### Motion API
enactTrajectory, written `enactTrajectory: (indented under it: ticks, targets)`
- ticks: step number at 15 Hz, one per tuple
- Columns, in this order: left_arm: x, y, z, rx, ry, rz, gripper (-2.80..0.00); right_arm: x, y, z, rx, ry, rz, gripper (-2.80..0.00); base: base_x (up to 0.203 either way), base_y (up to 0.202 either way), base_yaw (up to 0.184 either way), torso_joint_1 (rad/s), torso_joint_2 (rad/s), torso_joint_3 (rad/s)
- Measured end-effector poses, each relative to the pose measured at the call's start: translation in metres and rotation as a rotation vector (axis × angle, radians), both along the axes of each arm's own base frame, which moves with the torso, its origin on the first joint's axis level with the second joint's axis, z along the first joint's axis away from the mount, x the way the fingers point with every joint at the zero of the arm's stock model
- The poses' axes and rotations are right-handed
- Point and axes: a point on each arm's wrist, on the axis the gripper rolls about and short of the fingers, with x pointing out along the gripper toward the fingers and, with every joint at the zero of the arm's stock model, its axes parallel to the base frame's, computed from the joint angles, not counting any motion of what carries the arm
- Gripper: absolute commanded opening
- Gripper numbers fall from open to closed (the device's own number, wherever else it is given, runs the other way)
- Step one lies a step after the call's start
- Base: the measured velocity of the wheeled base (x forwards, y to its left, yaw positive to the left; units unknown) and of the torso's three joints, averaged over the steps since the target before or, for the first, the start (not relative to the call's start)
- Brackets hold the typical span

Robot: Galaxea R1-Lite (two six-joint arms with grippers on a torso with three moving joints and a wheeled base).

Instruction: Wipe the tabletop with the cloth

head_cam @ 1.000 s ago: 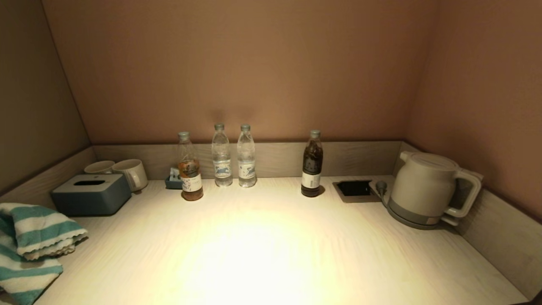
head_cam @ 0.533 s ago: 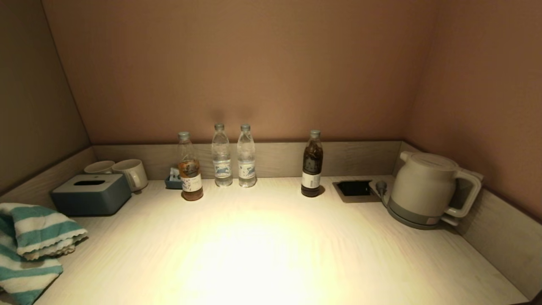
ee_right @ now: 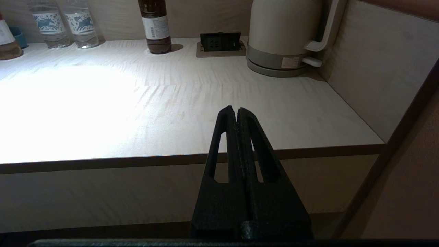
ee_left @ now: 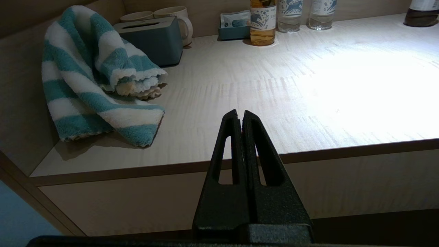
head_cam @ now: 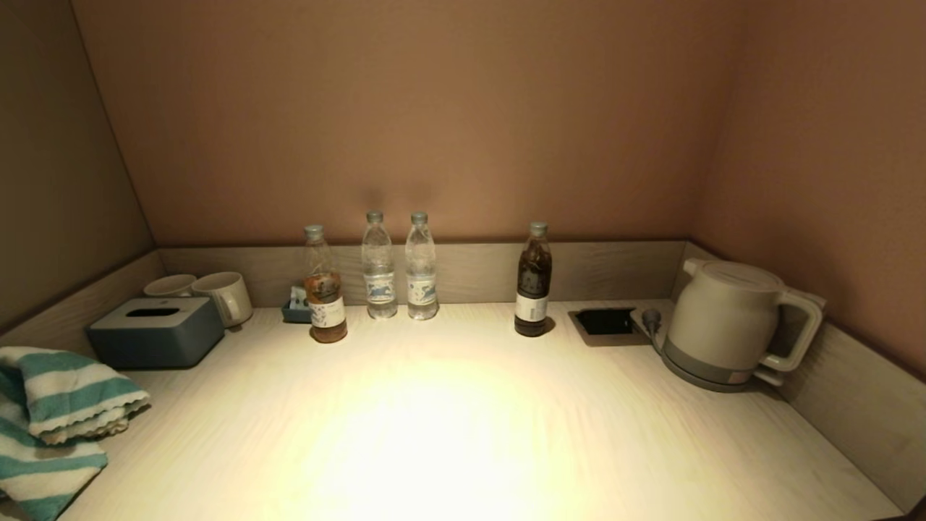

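Note:
The cloth (head_cam: pixel 51 420), a teal and white striped towel with scalloped edges, lies bunched at the front left of the pale wood-grain tabletop (head_cam: pixel 448 434), leaning on the left rim. It also shows in the left wrist view (ee_left: pixel 92 79). My left gripper (ee_left: pixel 240 113) is shut and empty, held before the counter's front edge, to the right of the cloth and apart from it. My right gripper (ee_right: pixel 236 110) is shut and empty, before the front edge nearer the right side. Neither arm shows in the head view.
A grey-blue tissue box (head_cam: pixel 155 331) and two mugs (head_cam: pixel 221 295) stand at the back left. Several bottles (head_cam: pixel 394 269) line the back rim. A black recess (head_cam: pixel 606 321) and a beige kettle (head_cam: pixel 731 322) are at the back right.

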Motion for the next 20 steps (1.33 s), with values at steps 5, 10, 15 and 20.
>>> enactTrajectory:
  ticks: [5,10,15,20]
  targets:
    - [0.0,0.0,0.0,-0.002,0.0,0.002,-2.8,0.0,0.0,0.0,0.0,0.0,0.0,-2.8,0.0,0.0,0.0,0.0,0.0,0.0]
    - [0.0,0.0,0.0,-0.004,0.0,0.001,-2.8,0.0,0.0,0.0,0.0,0.0,-0.001,-2.8,0.0,0.0,0.0,0.0,0.0,0.0]
    - [0.0,0.0,-0.0001,-0.003,0.0,0.001,-2.8,0.0,0.0,0.0,0.001,0.0,0.0,-2.8,0.0,0.0,0.0,0.0,0.0,0.0]
    - [0.0,0.0,-0.0001,-0.003,0.0,0.001,-2.8,0.0001,0.0,0.0,0.002,0.001,0.0,-2.8,0.0,0.0,0.0,0.0,0.0,0.0]
